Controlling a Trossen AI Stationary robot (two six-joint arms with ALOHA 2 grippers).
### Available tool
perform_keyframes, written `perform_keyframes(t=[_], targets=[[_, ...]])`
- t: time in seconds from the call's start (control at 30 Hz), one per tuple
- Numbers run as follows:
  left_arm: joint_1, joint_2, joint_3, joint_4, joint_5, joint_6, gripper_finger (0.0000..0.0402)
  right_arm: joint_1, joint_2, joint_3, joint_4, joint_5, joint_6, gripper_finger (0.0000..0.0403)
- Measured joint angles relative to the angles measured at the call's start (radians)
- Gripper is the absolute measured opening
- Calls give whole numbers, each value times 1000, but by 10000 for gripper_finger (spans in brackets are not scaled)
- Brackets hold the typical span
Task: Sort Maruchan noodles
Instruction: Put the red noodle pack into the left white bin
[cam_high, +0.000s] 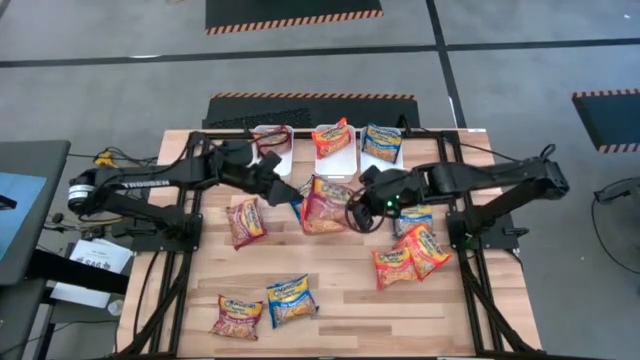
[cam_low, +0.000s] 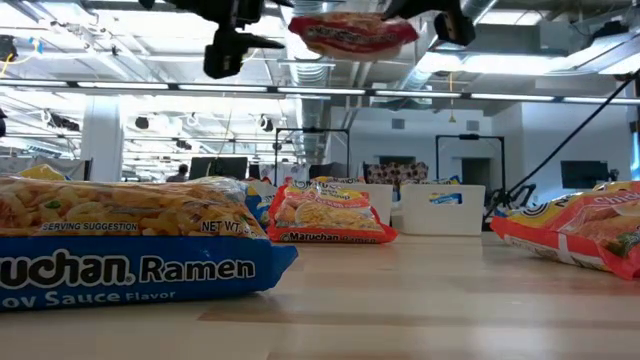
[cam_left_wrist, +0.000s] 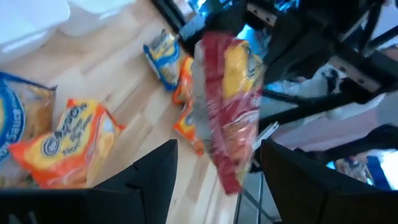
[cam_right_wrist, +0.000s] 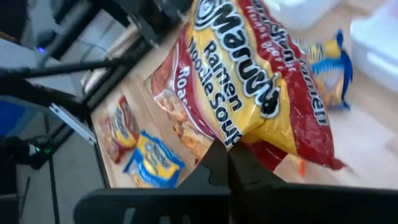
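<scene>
A maroon Maruchan noodles packet hangs high above the table's middle, and my right gripper is shut on it. My left gripper is open just left of the packet. Its fingers stand on either side of the packet's near end with gaps showing. An orange packet lies in the middle white bin and a blue packet in the right bin. More packets lie flat on the table: maroon, blue, orange. My right gripper pinches the maroon packet by the edge on its right side between its two shut fingers. The fingers come from the table's right, slanting downward. The packet is lifted clear of the table and juts out from the fingertips toward my left gripper.
Three white bins stand in a row at the far edge. A blue packet and an orange one lie under my right arm. A maroon packet lies near the front edge. Bare wood shows at the front right.
</scene>
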Motion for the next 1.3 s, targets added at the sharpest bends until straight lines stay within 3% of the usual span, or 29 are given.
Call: perform_keyframes(t=[0.87, 1.3], targets=[[114, 15, 0, 121, 48, 67, 216, -111, -4, 0, 113, -67, -47, 1], [130, 15, 0, 207, 113, 103, 215, -122, 67, 1, 255, -104, -62, 0]])
